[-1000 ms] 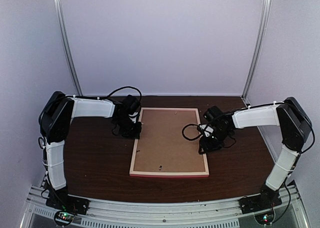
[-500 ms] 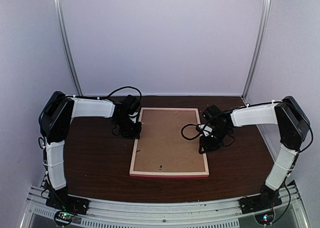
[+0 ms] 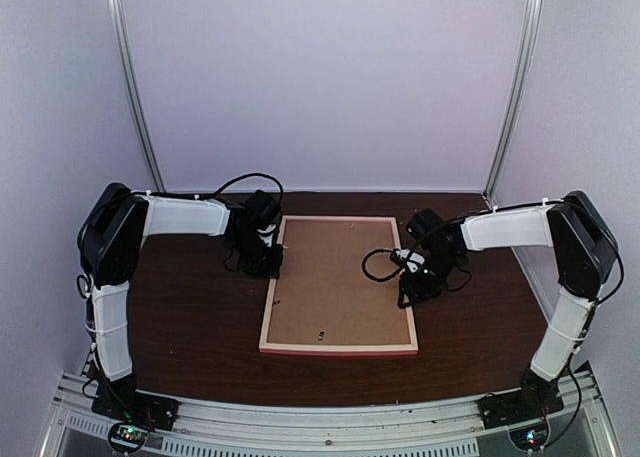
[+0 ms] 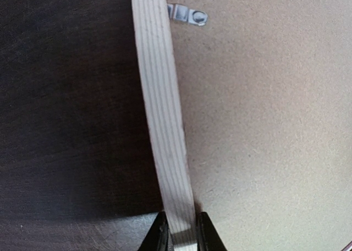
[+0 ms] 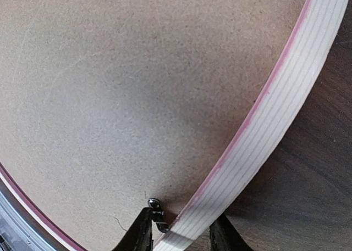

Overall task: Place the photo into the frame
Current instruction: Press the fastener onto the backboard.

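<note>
Left end effector [image 4: 181, 240] is clamped on the left rail of the frame [image 4: 159, 108], with one finger pressed to each side of the pale wood. Right end effector [image 5: 180, 232] straddles the opposite rail, its inner finger beside a small metal tab [image 5: 157, 207]; we cannot tell whether it actually pinches the rail. We see the frame lying face down on the dark surface [image 3: 190, 317] between the two arms, a brown backing board [image 3: 335, 277] filling it.
</note>
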### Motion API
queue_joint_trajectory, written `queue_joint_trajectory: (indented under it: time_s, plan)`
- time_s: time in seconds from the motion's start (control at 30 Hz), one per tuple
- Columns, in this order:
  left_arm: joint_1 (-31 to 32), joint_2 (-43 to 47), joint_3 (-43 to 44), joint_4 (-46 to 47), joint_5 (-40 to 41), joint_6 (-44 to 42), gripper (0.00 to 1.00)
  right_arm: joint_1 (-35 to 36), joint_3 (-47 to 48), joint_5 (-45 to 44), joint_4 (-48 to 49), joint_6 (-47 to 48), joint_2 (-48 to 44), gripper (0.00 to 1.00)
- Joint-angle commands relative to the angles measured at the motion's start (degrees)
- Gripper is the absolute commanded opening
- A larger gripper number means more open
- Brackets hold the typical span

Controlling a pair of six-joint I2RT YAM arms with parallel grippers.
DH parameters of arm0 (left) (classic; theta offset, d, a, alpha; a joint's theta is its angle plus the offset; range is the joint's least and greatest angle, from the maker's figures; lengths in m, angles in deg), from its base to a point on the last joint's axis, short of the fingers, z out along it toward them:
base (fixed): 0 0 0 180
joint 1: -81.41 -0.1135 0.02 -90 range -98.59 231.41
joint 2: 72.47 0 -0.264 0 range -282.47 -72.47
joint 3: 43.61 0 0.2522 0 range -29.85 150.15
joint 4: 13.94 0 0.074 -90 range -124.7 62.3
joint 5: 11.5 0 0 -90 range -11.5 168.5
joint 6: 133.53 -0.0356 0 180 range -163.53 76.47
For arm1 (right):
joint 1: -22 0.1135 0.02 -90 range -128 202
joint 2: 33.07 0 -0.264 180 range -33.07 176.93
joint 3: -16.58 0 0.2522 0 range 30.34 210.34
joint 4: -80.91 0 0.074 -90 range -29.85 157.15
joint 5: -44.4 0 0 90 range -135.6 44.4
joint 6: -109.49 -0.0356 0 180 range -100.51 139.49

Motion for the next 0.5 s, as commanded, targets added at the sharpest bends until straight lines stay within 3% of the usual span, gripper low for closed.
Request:
queue_joint_trajectory:
  time_s: [0.0, 0.2, 0.47]
  plan:
    - [0.1, -1.5, 0.3, 1.0, -0.8, -2.6, 0.16, 0.1, 0.3, -0.7, -0.7, 4.6, 1.9, 0.35]
    - [0.1, -1.5, 0.3, 1.0, -0.9, -2.6, 0.16, 0.2, 0.2, -1.1, -1.3, 4.7, 1.4, 0.40]
    - [0.1, -1.6, 0.2, 1.0, -1.3, -2.7, 0.16, 0.2, 0.8, -3.8, -1.9, 4.6, 1.8, 0.24]
